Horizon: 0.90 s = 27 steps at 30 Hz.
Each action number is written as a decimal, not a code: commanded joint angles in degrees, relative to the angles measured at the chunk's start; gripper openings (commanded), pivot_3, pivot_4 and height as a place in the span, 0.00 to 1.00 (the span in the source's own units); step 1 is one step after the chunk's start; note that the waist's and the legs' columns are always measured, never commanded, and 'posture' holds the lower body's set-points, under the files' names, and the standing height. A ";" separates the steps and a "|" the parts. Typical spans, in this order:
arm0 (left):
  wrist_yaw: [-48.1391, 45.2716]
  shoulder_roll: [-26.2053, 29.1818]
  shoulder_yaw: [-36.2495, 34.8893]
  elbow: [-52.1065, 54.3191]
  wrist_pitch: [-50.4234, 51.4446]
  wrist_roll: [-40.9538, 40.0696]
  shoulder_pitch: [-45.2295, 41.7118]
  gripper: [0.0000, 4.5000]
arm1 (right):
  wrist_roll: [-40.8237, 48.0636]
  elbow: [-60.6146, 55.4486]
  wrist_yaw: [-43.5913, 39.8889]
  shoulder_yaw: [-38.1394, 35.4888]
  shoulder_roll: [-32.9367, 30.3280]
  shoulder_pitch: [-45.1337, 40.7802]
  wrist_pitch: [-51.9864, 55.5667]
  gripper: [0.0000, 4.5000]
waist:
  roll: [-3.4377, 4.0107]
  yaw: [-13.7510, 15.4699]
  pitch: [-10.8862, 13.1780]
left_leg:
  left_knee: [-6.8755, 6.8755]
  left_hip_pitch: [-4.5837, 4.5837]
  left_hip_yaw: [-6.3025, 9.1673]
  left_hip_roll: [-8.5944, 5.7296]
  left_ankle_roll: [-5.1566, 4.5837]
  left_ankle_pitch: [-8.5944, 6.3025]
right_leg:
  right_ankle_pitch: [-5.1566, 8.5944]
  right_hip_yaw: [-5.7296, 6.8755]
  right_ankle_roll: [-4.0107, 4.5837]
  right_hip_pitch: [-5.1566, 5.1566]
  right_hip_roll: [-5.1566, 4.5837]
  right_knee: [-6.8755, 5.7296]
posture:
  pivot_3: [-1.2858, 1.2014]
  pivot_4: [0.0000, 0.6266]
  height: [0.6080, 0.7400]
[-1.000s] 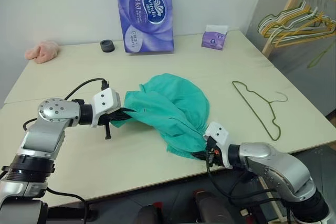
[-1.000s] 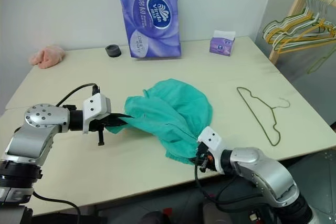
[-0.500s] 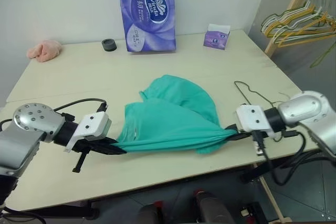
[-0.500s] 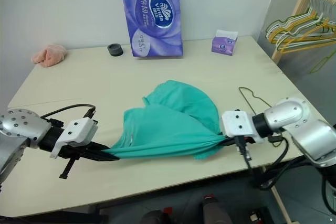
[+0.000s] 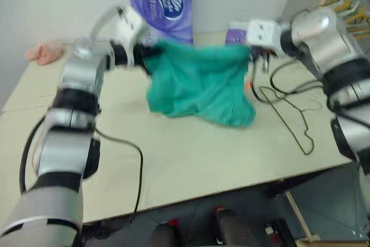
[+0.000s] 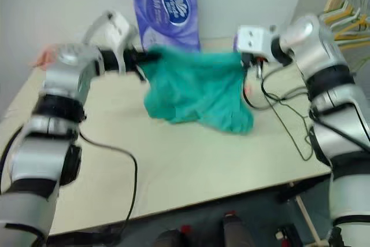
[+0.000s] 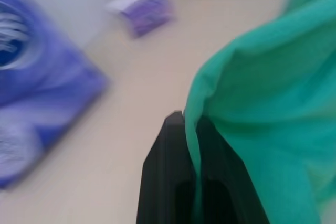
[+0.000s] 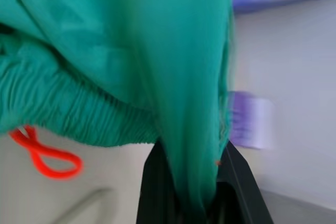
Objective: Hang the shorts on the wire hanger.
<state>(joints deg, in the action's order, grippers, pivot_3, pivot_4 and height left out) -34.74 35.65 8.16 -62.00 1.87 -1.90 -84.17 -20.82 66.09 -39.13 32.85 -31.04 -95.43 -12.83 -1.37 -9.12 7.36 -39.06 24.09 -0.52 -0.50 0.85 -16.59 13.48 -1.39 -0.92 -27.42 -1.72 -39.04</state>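
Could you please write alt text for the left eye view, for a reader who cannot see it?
Two robot arms hold teal-green fabric shorts stretched between them above a pale table, the left pincer and right pincer each shut on an upper corner. A thin olive-green wire hanger lies flat on the table to the right, and a purple tissue pack stands behind.

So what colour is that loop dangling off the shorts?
Bright orange-red loop, clearest in the right wrist view.

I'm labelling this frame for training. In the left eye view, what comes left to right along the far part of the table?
Pink cloth → left gripper → shorts → right gripper → wire hanger.
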 commanded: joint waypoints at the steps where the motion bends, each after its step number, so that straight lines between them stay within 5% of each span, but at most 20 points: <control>1: 14.22 5.83 0.18 -6.09 -15.65 8.68 -10.11 0.00 | -5.49 4.56 22.41 -2.22 -0.04 -8.12 -8.24 0.00 | 0.00 -0.84 0.00 | 0.13 0.28 -0.07 0.01 0.05 0.02 | 0.00 0.10 0.00 -0.41 -0.04 -0.01 | 0.46 0.10 1.00; 6: 26.34 17.77 11.32 1.65 -37.07 30.76 -15.36 0.00 | -8.49 0.62 39.10 -5.10 -3.94 -8.14 -23.51 0.00 | 0.05 -2.38 0.03 | 0.42 0.75 -0.14 0.02 0.09 0.00 | 0.04 0.16 0.05 -1.14 -0.07 0.05 | 0.47 0.11 1.00; 10: 22.27 23.20 12.58 8.34 -41.97 34.16 -6.87 0.00 | -7.50 -4.65 38.90 -7.09 -6.62 1.97 -31.25 0.00 | 0.09 -1.45 0.00 | 0.45 0.43 -0.17 -0.02 0.10 -0.01 | 0.04 0.09 0.04 -0.64 -0.09 0.12 | 0.48 0.12 1.00; 12: 13.85 25.46 10.80 12.39 -39.16 29.27 6.00 0.00 | -5.36 -10.12 34.29 -7.26 -6.49 13.94 -32.90 0.00 | 0.14 -0.71 -0.07 | 0.29 -0.73 -0.22 -0.04 -0.31 -0.21 | 0.06 0.10 0.01 0.65 -0.10 0.19 | 0.48 0.12 1.00; 14: 5.01 27.37 8.34 19.49 -33.84 23.06 19.04 0.00 | -3.68 -15.67 28.85 -7.19 -5.75 23.79 -31.98 0.00 | 0.14 -0.30 -0.01 | 0.29 -2.92 -0.28 0.01 -1.07 -0.64 | 0.20 0.13 -0.11 2.97 0.03 0.31 | 0.48 0.12 1.00; 16: -4.97 28.91 5.73 29.85 -25.22 13.63 35.10 0.00 | -2.01 -22.62 21.82 -5.99 -5.26 34.41 -30.03 0.00 | 0.10 -0.17 -0.01 | 0.24 -3.86 -0.23 0.14 -1.12 -0.64 | 0.35 0.17 -0.33 3.91 0.25 0.44 | 0.48 0.13 1.00; 19: -15.72 31.26 0.98 45.58 -13.29 -0.22 53.38 0.00 | 0.39 -33.06 12.99 -5.54 -6.08 45.45 -26.52 0.00 | 0.06 0.14 -0.08 | 0.01 -3.56 -0.03 0.20 -1.04 -0.64 | 0.24 0.06 -0.13 3.62 0.21 0.06 | 0.48 0.13 1.00; 23: -31.95 42.36 -4.39 65.00 -0.46 -15.72 78.11 0.00 | 3.83 -45.61 1.95 -5.62 -8.81 54.86 -21.99 0.00 | 0.01 -0.37 -0.13 | -0.42 -1.09 0.27 0.26 -0.62 -0.44 | 0.19 0.29 -0.09 1.36 0.21 -0.34 | 0.49 0.13 1.00; 27: -36.98 46.09 -9.08 72.10 7.17 -20.95 89.46 0.00 | 7.50 -51.85 -8.66 -4.95 -12.51 58.79 -19.90 0.00 | 0.06 1.34 -0.07 | -0.70 -1.36 0.38 0.23 -0.90 -0.69 | 0.13 0.43 0.02 1.90 0.22 0.07 | 0.49 0.12 1.00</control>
<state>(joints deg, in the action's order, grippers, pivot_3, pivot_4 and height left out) -68.64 79.44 1.19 10.42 4.57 -22.93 1.88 -15.97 15.24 -42.99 30.76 -39.64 -37.09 -34.76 -1.32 -7.77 7.28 -39.79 22.22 -0.10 -0.31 -0.11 -17.31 13.62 -0.92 -0.91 -25.01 -1.48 -38.93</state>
